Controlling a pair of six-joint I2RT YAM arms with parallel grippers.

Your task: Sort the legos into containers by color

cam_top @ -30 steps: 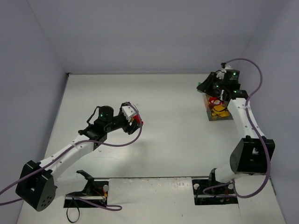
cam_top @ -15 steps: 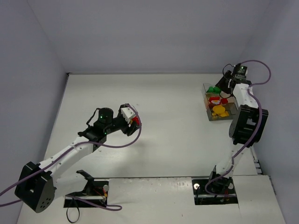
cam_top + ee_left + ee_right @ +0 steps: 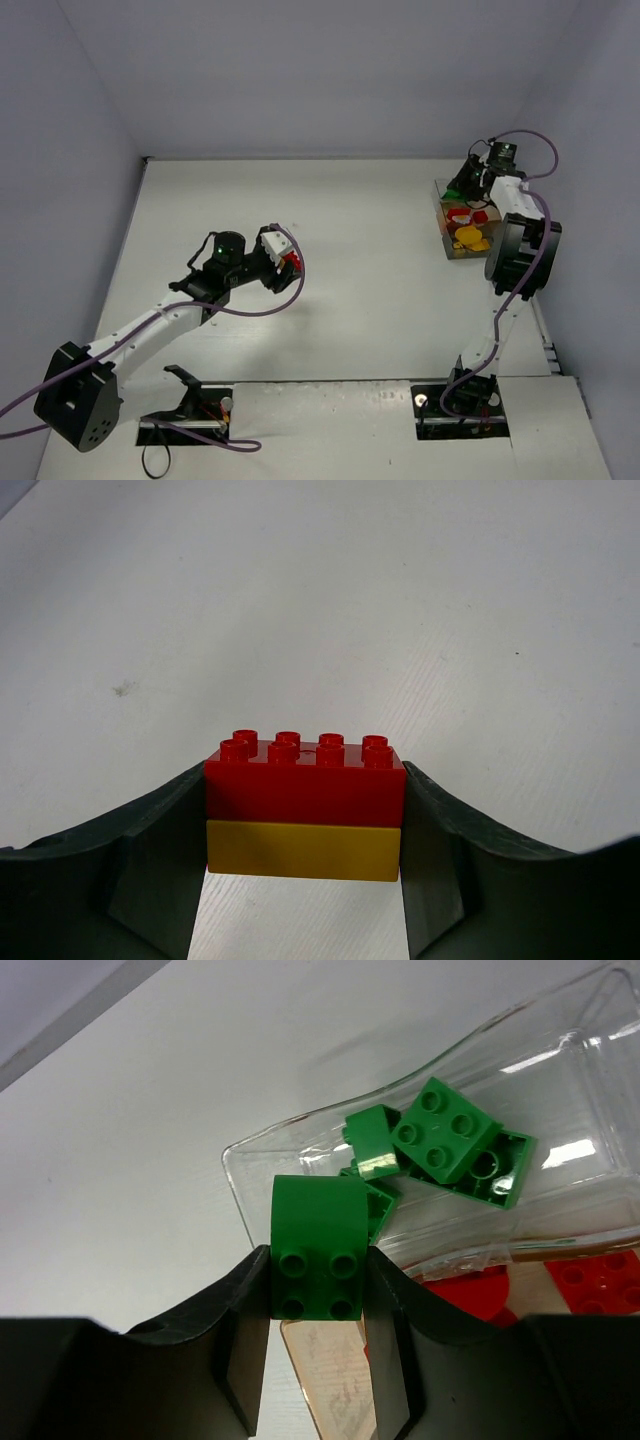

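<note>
My left gripper (image 3: 303,855) is shut on a red-on-yellow stacked lego (image 3: 303,805) and holds it above the bare white table; in the top view it (image 3: 289,259) is left of centre. My right gripper (image 3: 318,1345) is shut on a green lego (image 3: 318,1255), held over the near edge of the clear green compartment (image 3: 560,1195), where several green legos (image 3: 450,1140) lie. In the top view the right gripper (image 3: 466,184) is at the far end of the containers (image 3: 447,245), which hold green, red (image 3: 462,216) and yellow legos (image 3: 469,238).
Grey walls close the table on the left, back and right. The right arm's elbow (image 3: 520,255) stands just right of the containers. Red pieces (image 3: 600,1275) show in the compartment next to the green one.
The right arm has shifted right and down over the far end of the containers. The left gripper has barely moved, still holding the red-yellow lego.
</note>
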